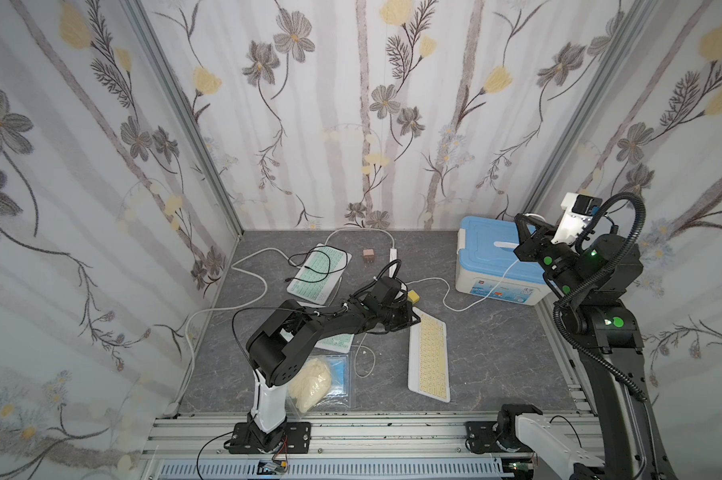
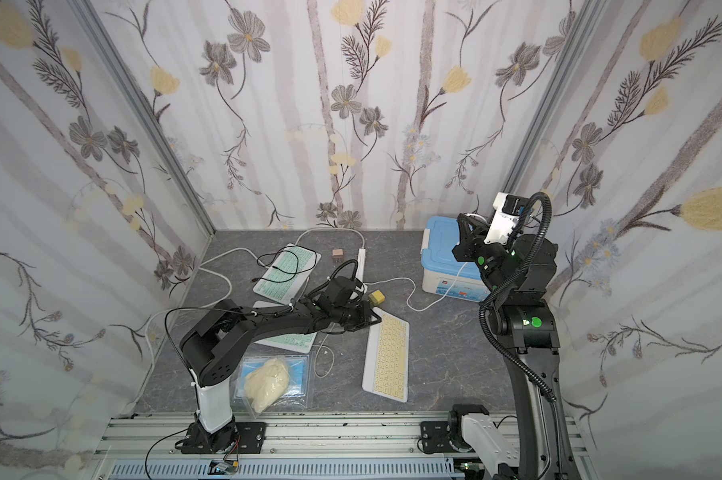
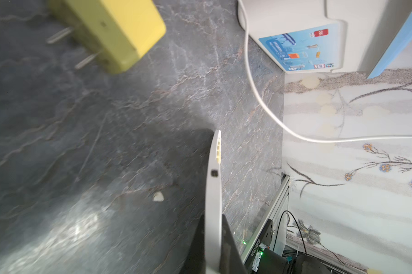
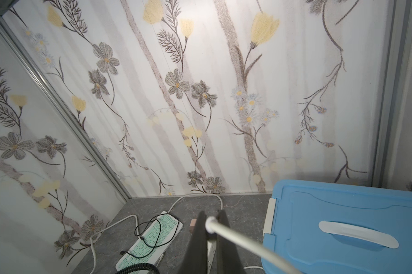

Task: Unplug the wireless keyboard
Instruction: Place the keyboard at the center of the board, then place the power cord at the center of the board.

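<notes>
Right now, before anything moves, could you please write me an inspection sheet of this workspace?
Surface: grey stone-look table, dry.
Job's things: yellow keyboard, gripped at one end; its port looks empty. White cable runs from the right gripper down to the table.
Clutter: green keyboard at the back, second green keyboard under the left arm, yellow plug, brown plug, bag of gloves, blue-lidded box.
Grippers: left gripper shut on the yellow keyboard; right gripper shut on the white cable, above the box.
Cables: black cable on the back keyboard; white cord to the power strip.
Surroundings: flowered walls; metal rail in front.
</notes>
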